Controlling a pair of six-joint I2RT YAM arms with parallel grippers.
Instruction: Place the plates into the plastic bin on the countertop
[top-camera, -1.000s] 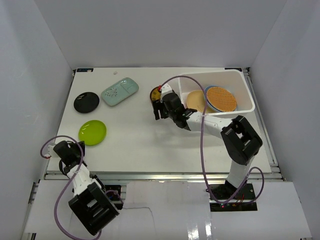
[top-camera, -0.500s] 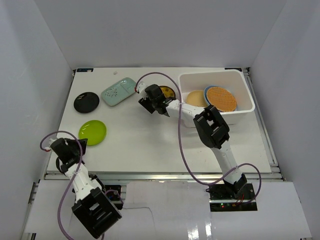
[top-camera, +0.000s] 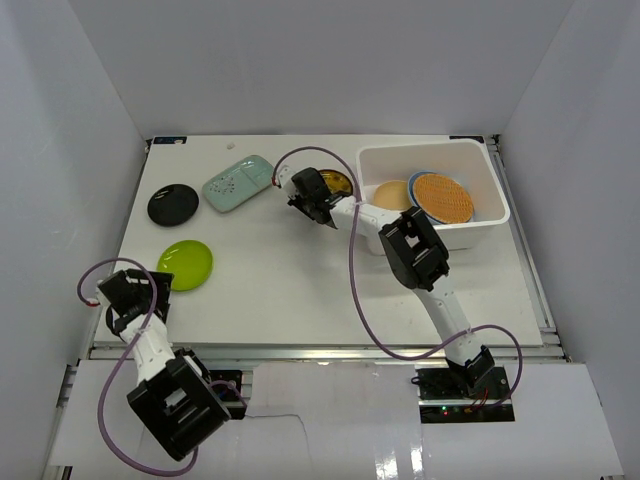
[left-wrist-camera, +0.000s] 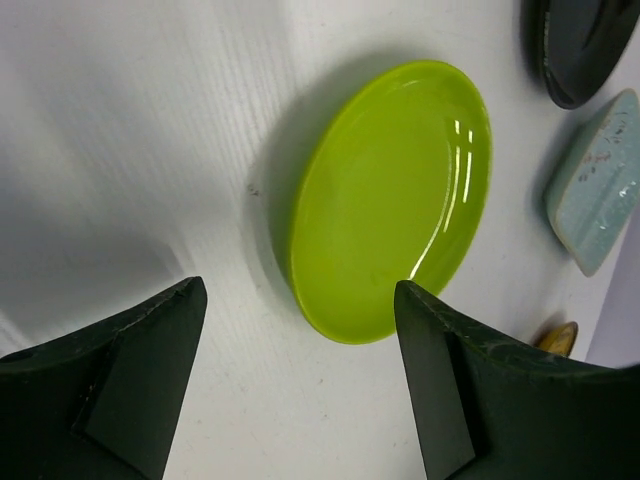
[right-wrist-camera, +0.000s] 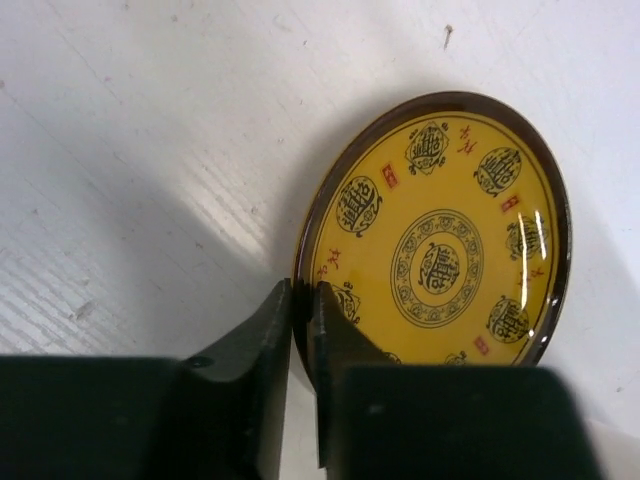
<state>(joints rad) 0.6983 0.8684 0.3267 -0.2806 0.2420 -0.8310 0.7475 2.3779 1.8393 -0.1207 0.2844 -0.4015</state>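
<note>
On the yellow plate (right-wrist-camera: 440, 240): round dark medallions of stylised Chinese-style characters, with small red seal marks; none can be read.

Black plate (left-wrist-camera: 580, 45), mint plate (left-wrist-camera: 598, 180) cut off by edge; yellow plate (left-wrist-camera: 558, 338) barely showing

Likely robot lab: bare white walls (top-camera: 300, 60), metal-framed countertop (top-camera: 300, 285), bolted-on robot arm (top-camera: 415, 255).

White walls box everything in: left wall (top-camera: 60, 170), back wall (top-camera: 320, 65), right wall (top-camera: 585, 170). Down front, a glossy white panel (top-camera: 330, 420) catches a patch of glare.
</note>
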